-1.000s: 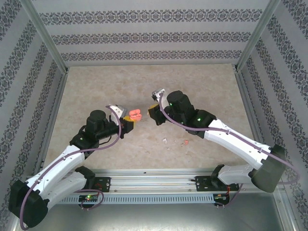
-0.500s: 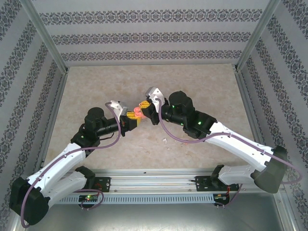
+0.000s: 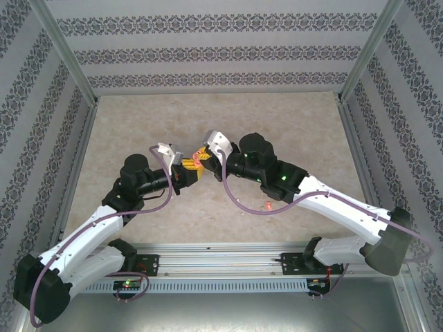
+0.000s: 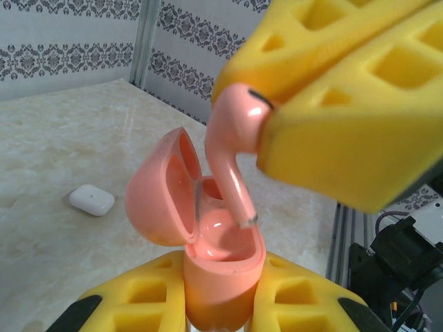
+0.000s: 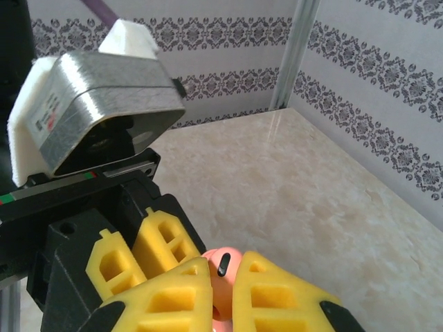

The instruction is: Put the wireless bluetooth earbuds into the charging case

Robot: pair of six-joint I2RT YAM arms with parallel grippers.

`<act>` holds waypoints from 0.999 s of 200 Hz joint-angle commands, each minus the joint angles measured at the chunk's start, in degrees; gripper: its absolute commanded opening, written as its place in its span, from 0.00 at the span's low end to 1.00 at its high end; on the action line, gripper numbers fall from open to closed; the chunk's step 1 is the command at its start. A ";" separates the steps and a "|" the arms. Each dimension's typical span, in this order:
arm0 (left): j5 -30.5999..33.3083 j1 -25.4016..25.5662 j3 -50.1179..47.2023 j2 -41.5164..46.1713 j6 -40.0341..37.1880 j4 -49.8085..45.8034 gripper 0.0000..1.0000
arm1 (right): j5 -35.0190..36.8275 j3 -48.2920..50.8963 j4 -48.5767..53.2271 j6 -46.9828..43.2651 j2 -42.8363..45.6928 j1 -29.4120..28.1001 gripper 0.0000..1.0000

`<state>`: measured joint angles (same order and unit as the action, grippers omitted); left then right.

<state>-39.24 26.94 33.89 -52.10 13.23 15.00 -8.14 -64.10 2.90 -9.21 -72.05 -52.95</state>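
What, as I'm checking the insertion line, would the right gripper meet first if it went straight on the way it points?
Probably the open pink case in the left gripper: the pink earbud held by the right gripper points stem-first at its well, though depth is unclear.

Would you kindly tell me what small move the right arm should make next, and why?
Probably ease the right gripper straight down: its pink earbud hangs stem-down at the mouth of the open pink case, which the left gripper holds upright, lid back.
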 commanded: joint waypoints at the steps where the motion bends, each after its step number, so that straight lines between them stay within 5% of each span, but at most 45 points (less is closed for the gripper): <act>1: -0.84 0.13 1.97 0.17 1.22 3.53 0.00 | 1.45 0.37 -2.01 -3.28 -0.67 -1.09 0.09; 200: 1.78 0.18 2.46 -0.02 2.09 5.58 0.00 | 2.55 4.68 -1.49 -9.17 1.33 -3.70 0.10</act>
<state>-38.20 26.94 34.11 -52.27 15.05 15.88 -3.66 -61.28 0.16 -18.02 -72.12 -55.61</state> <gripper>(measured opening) 0.191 0.096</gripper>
